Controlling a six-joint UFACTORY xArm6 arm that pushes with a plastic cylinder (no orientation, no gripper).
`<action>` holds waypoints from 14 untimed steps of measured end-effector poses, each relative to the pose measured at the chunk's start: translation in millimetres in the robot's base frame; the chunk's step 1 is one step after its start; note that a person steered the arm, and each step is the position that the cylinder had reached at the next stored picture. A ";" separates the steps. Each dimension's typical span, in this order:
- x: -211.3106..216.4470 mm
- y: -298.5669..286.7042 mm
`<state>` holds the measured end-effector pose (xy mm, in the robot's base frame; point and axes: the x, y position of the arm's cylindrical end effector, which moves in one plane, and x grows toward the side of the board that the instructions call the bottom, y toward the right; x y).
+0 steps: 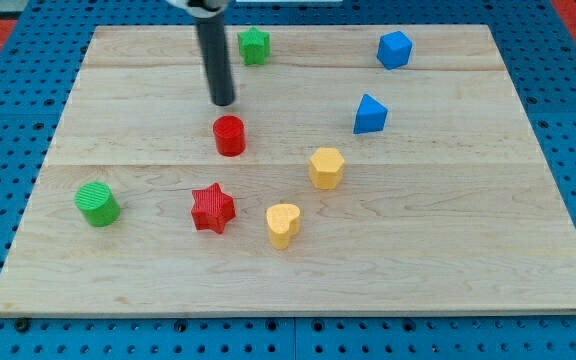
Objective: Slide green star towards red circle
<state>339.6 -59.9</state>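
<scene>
The green star [254, 45] lies near the view's top, left of centre. The red circle [229, 135] stands below it, near the board's middle left. My tip [224, 102] is between them, just above the red circle and a little left of and below the green star. It touches neither block that I can see. The rod rises from the tip to the view's top edge.
A red star [212, 208] and a green circle [97, 203] lie at the lower left. A yellow heart [283, 224] and a yellow hexagon [326, 167] sit near the centre. Two blue blocks [370, 114] [394, 49] lie at the upper right. The wooden board [448, 250] sits on blue pegboard.
</scene>
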 end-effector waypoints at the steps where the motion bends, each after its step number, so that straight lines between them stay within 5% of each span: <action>1: 18.9 43.0; 3: 61.8 -5.1; 4: 12.4 -5.9; 6: -31.3 -116.1; 7: -111.4 -77.3; 8: -147.1 -43.8; 10: -146.6 41.7; 12: -71.3 45.4; 13: -137.8 79.2; 14: -141.7 36.8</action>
<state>197.8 -23.1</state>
